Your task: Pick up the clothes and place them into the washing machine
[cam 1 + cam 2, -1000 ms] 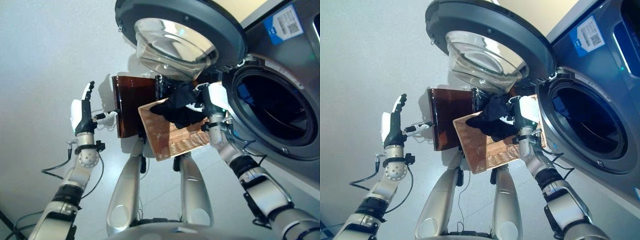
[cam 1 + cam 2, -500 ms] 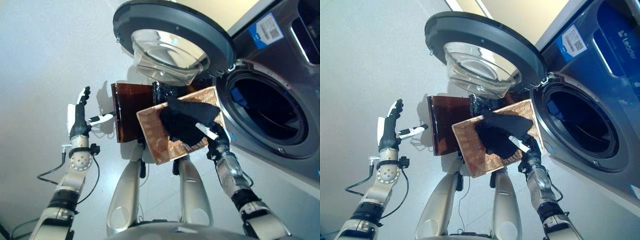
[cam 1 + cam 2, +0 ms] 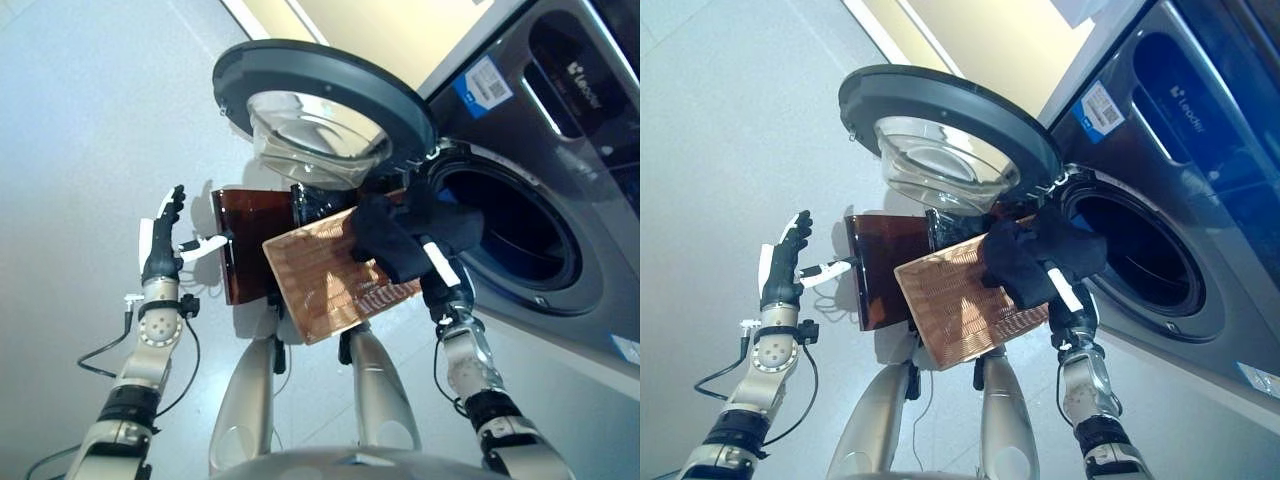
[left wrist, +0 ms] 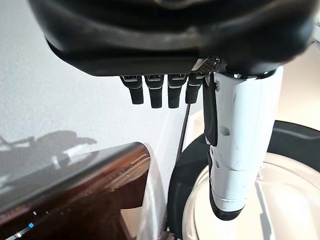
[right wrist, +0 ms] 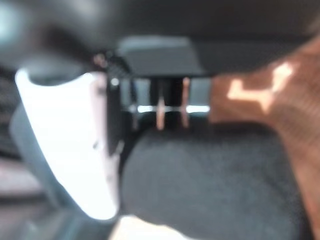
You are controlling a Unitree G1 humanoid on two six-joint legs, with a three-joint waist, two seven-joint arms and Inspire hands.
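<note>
While the door hangs open, these are the parts.

Cloth: a black garment [image 3: 402, 237] bunched in the right hand, held at the rim of the drum opening, just beside the upper corner of the woven basket; its right part overlaps the opening's edge.
Right hand: [image 3: 437, 274] raised on its arm from the lower right, fingers curled into the cloth with the white-covered thumb lying along it; the right wrist view shows the thumb [image 5: 75, 145] against dark fabric [image 5: 210, 180].
Left hand: [image 3: 161, 240] up at the left, well apart from the cloth, holding nothing; fingers [image 4: 152, 91] straight and side by side, white thumb [image 4: 235, 145] standing out toward the brown box.
Washer: a dark grey front loader [image 3: 560, 130] at the right, its drum opening [image 3: 510, 235] dark inside.
Door: round, with a glass bowl [image 3: 320, 110], swung out above the basket.
Basket: a tan woven one [image 3: 325, 280], tilted, below the door and beside the opening.
Box: a brown translucent one [image 3: 245, 240], just behind the basket's left side.
Floor: pale grey [image 3: 80, 120].
</note>
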